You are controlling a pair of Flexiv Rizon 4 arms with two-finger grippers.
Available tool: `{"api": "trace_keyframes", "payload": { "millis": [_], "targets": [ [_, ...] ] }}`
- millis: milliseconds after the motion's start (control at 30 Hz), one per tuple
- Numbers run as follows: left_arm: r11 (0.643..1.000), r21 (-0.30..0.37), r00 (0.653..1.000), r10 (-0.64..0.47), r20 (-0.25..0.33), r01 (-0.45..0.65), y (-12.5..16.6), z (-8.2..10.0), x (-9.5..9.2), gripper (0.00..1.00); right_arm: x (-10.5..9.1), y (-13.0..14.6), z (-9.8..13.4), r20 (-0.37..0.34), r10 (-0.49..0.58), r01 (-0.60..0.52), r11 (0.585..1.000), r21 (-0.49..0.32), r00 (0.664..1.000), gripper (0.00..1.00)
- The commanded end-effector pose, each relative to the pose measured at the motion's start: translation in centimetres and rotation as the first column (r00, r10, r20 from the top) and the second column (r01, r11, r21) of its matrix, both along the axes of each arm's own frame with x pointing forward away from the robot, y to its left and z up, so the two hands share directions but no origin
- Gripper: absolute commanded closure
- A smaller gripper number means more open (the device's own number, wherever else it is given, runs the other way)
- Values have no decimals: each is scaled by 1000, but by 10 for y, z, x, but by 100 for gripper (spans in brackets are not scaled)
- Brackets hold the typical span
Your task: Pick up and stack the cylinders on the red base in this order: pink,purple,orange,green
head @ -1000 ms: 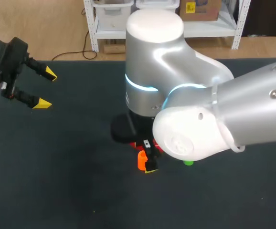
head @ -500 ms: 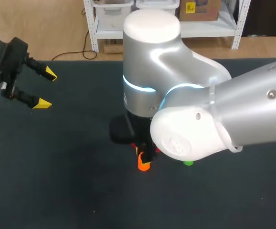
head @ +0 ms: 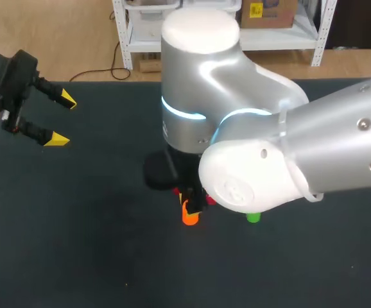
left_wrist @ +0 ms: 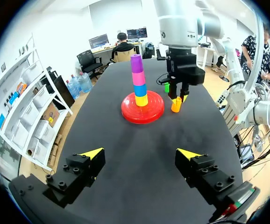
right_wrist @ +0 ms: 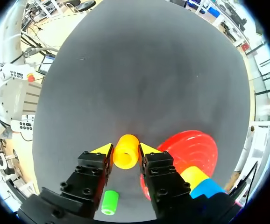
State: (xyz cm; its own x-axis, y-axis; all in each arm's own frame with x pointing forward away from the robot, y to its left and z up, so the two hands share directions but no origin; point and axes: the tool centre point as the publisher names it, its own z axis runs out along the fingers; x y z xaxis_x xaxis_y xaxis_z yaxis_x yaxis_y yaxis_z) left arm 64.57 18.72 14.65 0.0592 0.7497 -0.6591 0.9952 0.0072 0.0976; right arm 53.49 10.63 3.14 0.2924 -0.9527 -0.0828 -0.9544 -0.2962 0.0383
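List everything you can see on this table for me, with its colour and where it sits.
table: one, dark, under everything.
red base: one, red, mid-table.
stack on the base: four, bottom up yellow cylinder, blue cylinder, pink cylinder, purple cylinder.
orange cylinder: one, orange, beside the base.
green cylinder: one, green, on the table near the orange one.
left gripper: one, black with yellow tips, open and empty.
right gripper: one, same colours, shut on the orange cylinder.
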Motion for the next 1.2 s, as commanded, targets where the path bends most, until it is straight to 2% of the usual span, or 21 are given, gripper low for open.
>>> {"api": "trace_keyframes", "payload": {
  "millis": [33,200,333,500,567,700,900,967,1100,1200],
  "targets": [
    [1000,-1,1000,1,2,-1,0,-1,0,0,3,-9,22,22,1,-2,1000,17,1000,100],
    [1000,-1,1000,1,2,-1,0,-1,0,0,19,-11,60,93,11,-15,999,44,996,100],
    [1000,-1,1000,1,2,-1,0,-1,0,0,34,-8,100,146,1,-15,996,92,989,100],
    [1000,-1,1000,1,2,-1,0,-1,0,0,50,-10,153,149,-37,12,986,165,988,100],
    [1000,-1,1000,1,2,-1,0,-1,0,0,55,-10,174,124,-50,25,981,194,991,100],
    [1000,-1,1000,1,2,-1,0,-1,0,0,71,-16,206,157,-50,18,979,203,986,100],
    [1000,-1,1000,1,2,-1,0,-1,0,0,102,-27,225,183,-99,60,976,209,978,100],
    [1000,-1,1000,1,2,-1,0,-1,0,0,106,-29,227,185,-107,69,977,200,977,100],
    [1000,-1,1000,1,2,-1,0,-1,0,0,116,-32,224,130,-131,102,972,210,983,100],
    [1000,-1,1000,1,2,-1,0,-1,0,0,121,-34,219,134,-132,106,977,185,982,100]
  ]
}}
